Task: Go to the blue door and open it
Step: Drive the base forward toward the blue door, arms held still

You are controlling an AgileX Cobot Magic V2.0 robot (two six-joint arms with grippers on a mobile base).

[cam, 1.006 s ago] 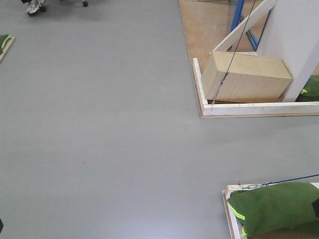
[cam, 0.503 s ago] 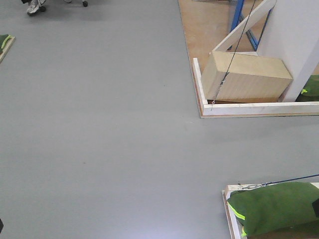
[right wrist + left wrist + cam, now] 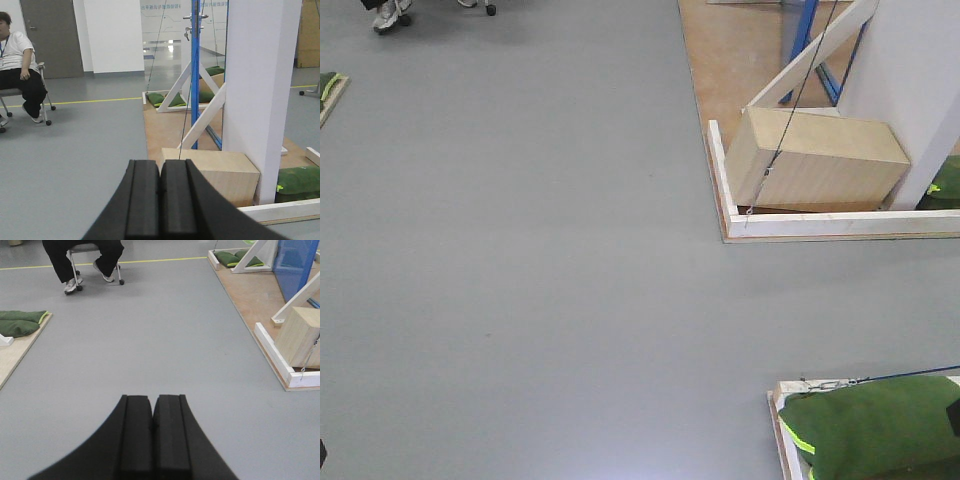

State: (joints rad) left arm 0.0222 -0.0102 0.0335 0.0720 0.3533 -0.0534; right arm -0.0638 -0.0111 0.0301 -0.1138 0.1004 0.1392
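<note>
- Pads (image 3: 136,435) of the left gripper (image 3: 152,435) are pressed flat together with nothing between them; the right gripper (image 3: 160,200) is closed the same way and is equally empty.
- Both grippers hang over bare grey floor (image 3: 150,340), touching nothing.
- Ahead of the right gripper, a pale wooden box (image 3: 215,172) sits at the near edge of a brown platform (image 3: 162,125), beside a white wall panel (image 3: 257,90).
- The blue door (image 3: 195,75) stands on that platform behind the box. It is seen edge-on, with its lever handle (image 3: 195,17) high up (whether it is latched cannot be told), and it is well apart from both grippers.
- Judging by the gap, the approach is in hand and the opening has not begun.
- The next move looks like the base's. It should go forward, clearing the white kerb (image 3: 725,180) at the platform's near corner, then turn to face the panel. After that, one gripper must spread its jaws before taking the lever.
</note>
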